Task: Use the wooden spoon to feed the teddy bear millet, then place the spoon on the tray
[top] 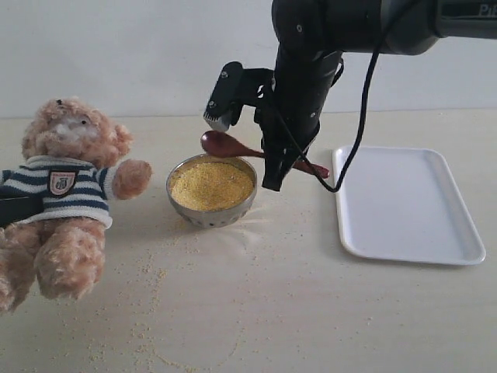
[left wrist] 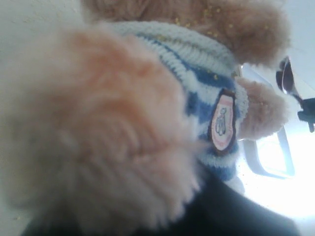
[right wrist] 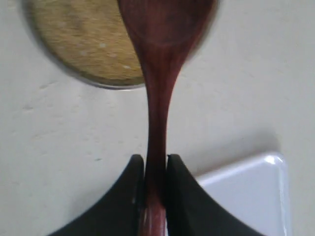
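The teddy bear (top: pixel 66 194) sits at the left in its striped sweater. My left gripper (top: pixel 9 208) reaches in from the left edge and is shut on the bear's side. In the left wrist view the bear's fur (left wrist: pixel 113 137) fills the picture, with a dark finger (left wrist: pixel 231 211) pressed against it. My right gripper (top: pixel 273 167) is shut on the slim handle of the wooden spoon (top: pixel 221 144). The spoon's oval bowl hangs over the far rim of the metal bowl (top: pixel 211 216), which is heaped with millet (top: pixel 211 185). In the right wrist view the gripper (right wrist: pixel 155 164) pinches the spoon (right wrist: pixel 157 73) above the millet (right wrist: pixel 83 39). The white tray (top: pixel 404 202) lies to the right.
Stray grains (top: pixel 155 311) are scattered over the pale table in front of the bowl and beside the bear. The right arm's black cable (top: pixel 353 132) hangs down near the tray's left edge. A corner of the tray (right wrist: pixel 246 196) shows beside the right jaws.
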`<action>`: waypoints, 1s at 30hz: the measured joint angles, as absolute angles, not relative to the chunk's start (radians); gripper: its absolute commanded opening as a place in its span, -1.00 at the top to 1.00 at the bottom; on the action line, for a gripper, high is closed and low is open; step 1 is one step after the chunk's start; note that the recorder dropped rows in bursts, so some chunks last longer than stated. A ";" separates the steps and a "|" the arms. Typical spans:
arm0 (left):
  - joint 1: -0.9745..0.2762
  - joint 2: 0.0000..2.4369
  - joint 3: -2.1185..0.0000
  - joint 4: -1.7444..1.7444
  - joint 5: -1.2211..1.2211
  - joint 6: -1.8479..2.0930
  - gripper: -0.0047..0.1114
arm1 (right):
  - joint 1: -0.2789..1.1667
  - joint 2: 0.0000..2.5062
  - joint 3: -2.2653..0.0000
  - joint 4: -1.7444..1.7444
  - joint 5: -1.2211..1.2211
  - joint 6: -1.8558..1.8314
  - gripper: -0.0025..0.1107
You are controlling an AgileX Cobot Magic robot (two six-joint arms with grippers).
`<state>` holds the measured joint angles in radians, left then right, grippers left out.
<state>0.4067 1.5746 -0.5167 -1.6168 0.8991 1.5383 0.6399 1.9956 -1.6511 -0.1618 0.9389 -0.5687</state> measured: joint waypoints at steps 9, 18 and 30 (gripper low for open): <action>0.407 1.575 -0.517 -1.617 0.899 1.538 0.83 | 0.643 1.994 -1.620 -0.809 0.804 0.247 0.96; 0.407 1.575 -0.517 -1.617 0.899 1.538 0.83 | 0.663 1.974 -1.484 -1.318 0.488 1.100 0.96; 0.407 1.575 -0.517 -1.617 0.899 1.538 0.83 | 0.606 1.957 -1.430 -1.676 -0.233 1.741 0.96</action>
<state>0.4067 1.5746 -0.5167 -1.6168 0.8991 1.5383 0.6060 1.9568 -1.4300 -1.6756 -0.2332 1.7405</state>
